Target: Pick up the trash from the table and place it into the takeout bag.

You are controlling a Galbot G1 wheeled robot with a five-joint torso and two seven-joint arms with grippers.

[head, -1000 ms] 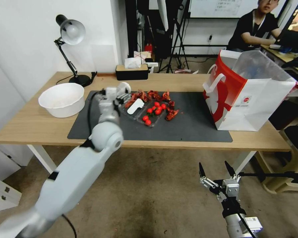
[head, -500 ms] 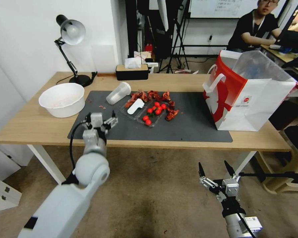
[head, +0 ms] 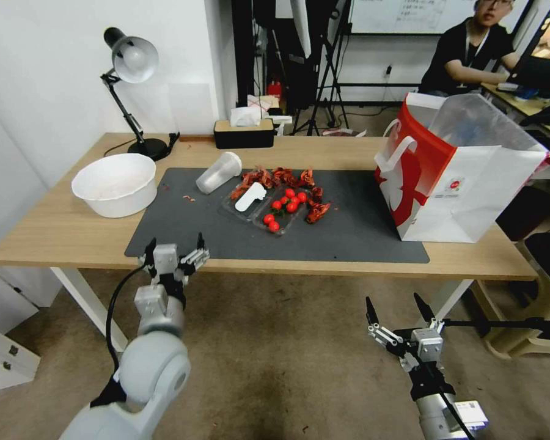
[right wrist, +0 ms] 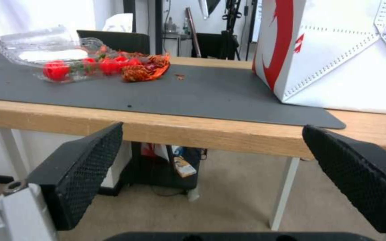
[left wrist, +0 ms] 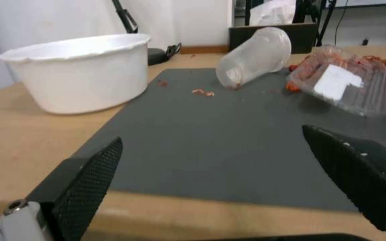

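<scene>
Nearest, the right gripper (head: 400,308) is held at about table height in front of the table (head: 55,235), fingers spread wide and holding nothing; it looks parked. A little farther in, the left gripper (head: 173,249) sits at the table's front edge, just at the near border of the dark mat (head: 348,238), its fingers also wide apart and empty.

Beyond it on the mat lies the trash. A clear plastic cup (head: 218,172) lies tipped on its side, mouth pointing toward the back of the table, with a few reddish crumbs (left wrist: 203,92) scattered just beside it. Next to the cup is an open clear clamshell box (head: 256,205) with a white label, holding small red tomatoes (head: 285,205), and touching its far side a heap of red crumpled scraps (head: 275,176). A large white bowl (head: 115,183) stands off the mat on the robot's left.

Farther right, the takeout bag (head: 458,177) stands upright at the mat's right end, well apart from the trash, its mouth open. Something pale and bluish shows through the lining, but what is inside cannot be told.

By the look of it, the task is far from finished: cup, box and red scraps all lie on the table, and neither gripper holds anything.
</scene>
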